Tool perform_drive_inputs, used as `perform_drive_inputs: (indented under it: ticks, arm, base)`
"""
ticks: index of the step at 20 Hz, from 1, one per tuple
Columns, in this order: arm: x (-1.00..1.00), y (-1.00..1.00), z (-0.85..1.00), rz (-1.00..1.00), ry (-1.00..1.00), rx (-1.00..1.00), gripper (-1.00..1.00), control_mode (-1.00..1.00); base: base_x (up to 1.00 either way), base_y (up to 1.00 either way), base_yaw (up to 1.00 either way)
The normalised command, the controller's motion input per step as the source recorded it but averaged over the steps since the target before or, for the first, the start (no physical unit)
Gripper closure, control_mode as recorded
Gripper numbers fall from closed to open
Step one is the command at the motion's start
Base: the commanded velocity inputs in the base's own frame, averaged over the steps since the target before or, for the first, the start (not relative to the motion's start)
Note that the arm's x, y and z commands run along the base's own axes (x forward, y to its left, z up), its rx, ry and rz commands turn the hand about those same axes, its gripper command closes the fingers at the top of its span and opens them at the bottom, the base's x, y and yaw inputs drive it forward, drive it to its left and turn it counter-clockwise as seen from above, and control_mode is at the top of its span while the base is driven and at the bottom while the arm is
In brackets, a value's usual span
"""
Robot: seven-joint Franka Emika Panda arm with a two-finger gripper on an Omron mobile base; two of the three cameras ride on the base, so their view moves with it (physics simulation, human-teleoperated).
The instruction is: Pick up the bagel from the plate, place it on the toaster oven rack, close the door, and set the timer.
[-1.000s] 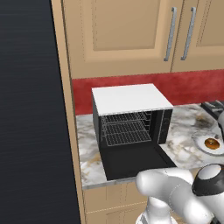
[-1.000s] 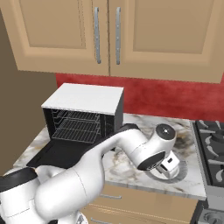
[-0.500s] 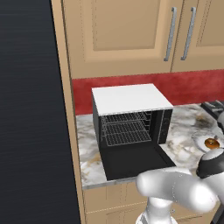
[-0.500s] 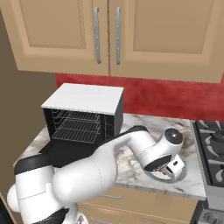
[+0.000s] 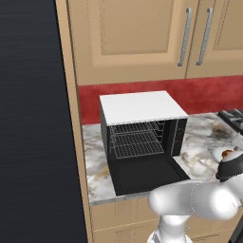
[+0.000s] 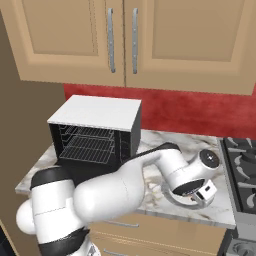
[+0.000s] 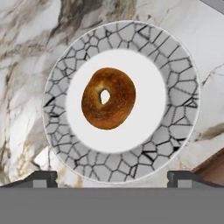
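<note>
— Where is the bagel (image 7: 108,98)?

— It lies flat in the white middle of the plate (image 7: 175,74), which sits on the marble counter (image 7: 26,52) to the right of the toaster oven (image 6: 95,131).

— And your claw (image 7: 112,178)?

— You have it hanging straight above the plate, fingers spread wide, one tip at each side, pinching nothing.

— The oven?

— Its door (image 5: 147,174) lies dropped open and flat, and the wire rack (image 5: 136,144) inside is bare.

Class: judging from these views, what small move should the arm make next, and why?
Probably lower the open tool straight onto the bagel. The bagel lies untouched on the plate, with the fingertips spread wide, and the oven door is already open.
</note>
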Motion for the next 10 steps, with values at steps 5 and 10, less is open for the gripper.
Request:
perform_drive_inputs:
  ticks: [5, 10]
  arm:
    - [0.22, -0.04, -0.02, 0.0, 0.0, 0.04, -1.0, -1.0]
    - [0.12, -0.02, -0.21, 0.0, 0.0, 0.03, -1.0, -1.0]
  base:
    - [0.0, 0.0, 0.0]
    - [0.0, 0.0, 0.0]
